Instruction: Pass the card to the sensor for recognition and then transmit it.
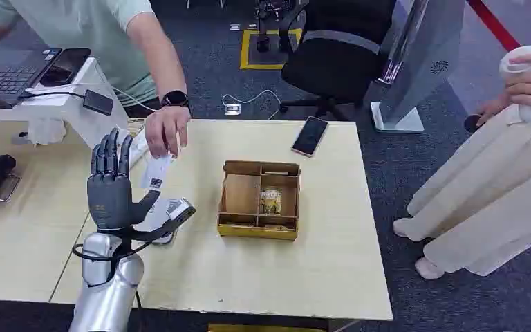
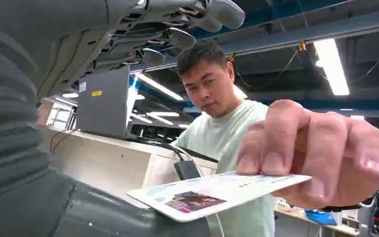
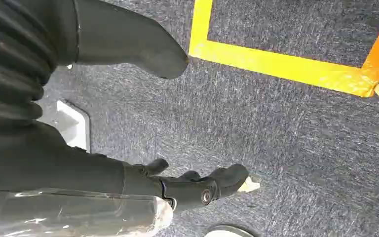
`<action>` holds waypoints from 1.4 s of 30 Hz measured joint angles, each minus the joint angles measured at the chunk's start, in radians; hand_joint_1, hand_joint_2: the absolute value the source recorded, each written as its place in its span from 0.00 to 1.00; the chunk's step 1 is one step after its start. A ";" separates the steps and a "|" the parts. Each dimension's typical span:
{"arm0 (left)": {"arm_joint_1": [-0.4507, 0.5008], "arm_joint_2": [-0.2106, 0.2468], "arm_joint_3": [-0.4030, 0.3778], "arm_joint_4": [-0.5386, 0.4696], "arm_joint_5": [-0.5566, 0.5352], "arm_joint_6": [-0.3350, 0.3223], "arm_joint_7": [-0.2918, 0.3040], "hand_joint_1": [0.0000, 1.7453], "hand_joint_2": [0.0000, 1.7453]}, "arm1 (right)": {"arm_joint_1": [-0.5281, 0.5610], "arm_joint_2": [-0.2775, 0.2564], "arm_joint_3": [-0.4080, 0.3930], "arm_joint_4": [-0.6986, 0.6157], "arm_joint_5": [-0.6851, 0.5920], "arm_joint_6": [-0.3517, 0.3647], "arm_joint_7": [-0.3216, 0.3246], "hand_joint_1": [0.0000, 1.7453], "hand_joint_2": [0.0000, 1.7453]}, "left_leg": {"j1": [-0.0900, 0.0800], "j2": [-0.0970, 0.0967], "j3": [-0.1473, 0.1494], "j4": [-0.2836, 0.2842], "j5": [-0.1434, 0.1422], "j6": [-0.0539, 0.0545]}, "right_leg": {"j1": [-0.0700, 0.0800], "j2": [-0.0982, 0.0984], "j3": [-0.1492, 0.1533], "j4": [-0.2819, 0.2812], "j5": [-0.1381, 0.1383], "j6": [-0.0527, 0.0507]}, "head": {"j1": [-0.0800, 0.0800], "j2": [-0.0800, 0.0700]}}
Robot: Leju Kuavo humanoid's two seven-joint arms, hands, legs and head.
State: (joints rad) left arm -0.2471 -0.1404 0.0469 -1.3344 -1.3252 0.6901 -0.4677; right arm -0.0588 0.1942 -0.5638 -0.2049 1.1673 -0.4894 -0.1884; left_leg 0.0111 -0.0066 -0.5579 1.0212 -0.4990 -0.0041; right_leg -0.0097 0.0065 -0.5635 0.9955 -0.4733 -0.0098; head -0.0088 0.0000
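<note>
My left hand (image 1: 113,187) is raised over the table's left part, palm toward the far side, fingers upright and spread, thumb stuck out, holding nothing. A person's hand (image 1: 166,131) reaches in from the far side and pinches a white card (image 1: 157,171) just beside my thumb. In the left wrist view the card (image 2: 212,192) lies flat in the person's fingers (image 2: 316,158), its near edge over my thumb (image 2: 103,215); whether they touch is unclear. A small grey-white sensor (image 1: 174,209) sits on the table under my hand. My right hand (image 3: 128,173) hangs over the floor, holding nothing.
A brown compartment box (image 1: 259,200) stands mid-table, and a phone (image 1: 310,135) lies near the far edge. A laptop (image 1: 7,72) sits on a raised white stand at far left. A second person (image 1: 498,187) stands right of the table.
</note>
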 joint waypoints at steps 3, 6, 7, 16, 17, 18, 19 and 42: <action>0.000 -0.002 0.000 0.000 0.000 0.000 0.000 0.00 1.00 | 0.000 0.000 0.000 0.000 0.000 0.000 0.000 0.00 1.00 | 0.000 0.000 0.000 0.000 0.000 0.000 | 0.000 0.000 0.000 0.000 0.000 0.000 | 0.000 0.000; -0.001 -0.003 0.000 0.000 0.001 0.000 0.000 0.00 1.00 | 0.000 0.000 0.001 0.000 0.000 0.000 0.000 0.00 1.00 | 0.000 0.000 0.000 0.000 0.000 0.000 | 0.000 0.000 0.000 0.000 0.000 0.000 | 0.000 0.000; -0.001 -0.003 0.000 0.000 0.003 0.000 0.000 0.00 1.00 | -0.001 0.000 0.002 0.000 0.000 0.000 0.000 0.00 1.00 | 0.000 0.000 0.000 0.000 0.000 0.000 | 0.000 0.000 0.000 0.000 0.000 0.000 | 0.000 0.000; -0.002 -0.005 0.000 0.003 0.021 0.000 -0.006 0.00 1.00 | -0.003 0.000 0.003 0.000 0.001 0.000 0.000 0.00 1.00 | 0.000 0.000 0.000 0.000 0.000 0.000 | 0.000 0.000 0.000 0.000 0.000 0.000 | 0.000 0.000; -0.002 -0.005 0.000 0.004 0.021 0.000 -0.006 0.00 1.00 | -0.003 0.000 0.003 0.000 0.001 0.000 0.000 0.00 1.00 | 0.000 0.000 0.000 0.000 0.000 0.000 | 0.000 0.000 0.000 0.000 0.000 0.000 | 0.000 0.000; -0.002 -0.005 0.000 0.005 0.021 0.000 -0.007 0.00 1.00 | -0.003 0.000 0.003 0.000 0.001 0.000 0.000 0.00 1.00 | 0.000 0.000 0.000 0.000 0.000 0.000 | 0.000 0.000 0.000 0.000 0.000 0.000 | 0.000 0.000; -0.002 -0.006 0.000 0.005 0.021 0.000 -0.008 0.00 1.00 | -0.003 0.000 0.003 0.000 0.001 0.000 0.000 0.00 1.00 | 0.000 0.000 0.000 0.000 0.000 0.000 | 0.000 0.000 0.000 0.000 0.000 0.000 | 0.000 0.000; -0.006 -0.012 0.000 0.008 0.055 0.001 -0.058 1.00 1.00 | -0.005 0.000 0.004 0.000 0.001 0.000 0.000 0.00 1.00 | 0.000 0.000 0.000 0.000 0.000 0.000 | 0.000 0.000 0.000 0.000 0.000 0.000 | 0.000 0.000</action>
State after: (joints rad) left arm -0.2534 -0.1522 0.0469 -1.3264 -1.2699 0.6909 -0.5253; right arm -0.0637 0.1942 -0.5600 -0.2049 1.1685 -0.4891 -0.1884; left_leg 0.0111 -0.0067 -0.5578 1.0212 -0.4990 -0.0040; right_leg -0.0097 0.0065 -0.5635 0.9955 -0.4733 -0.0098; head -0.0092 0.0000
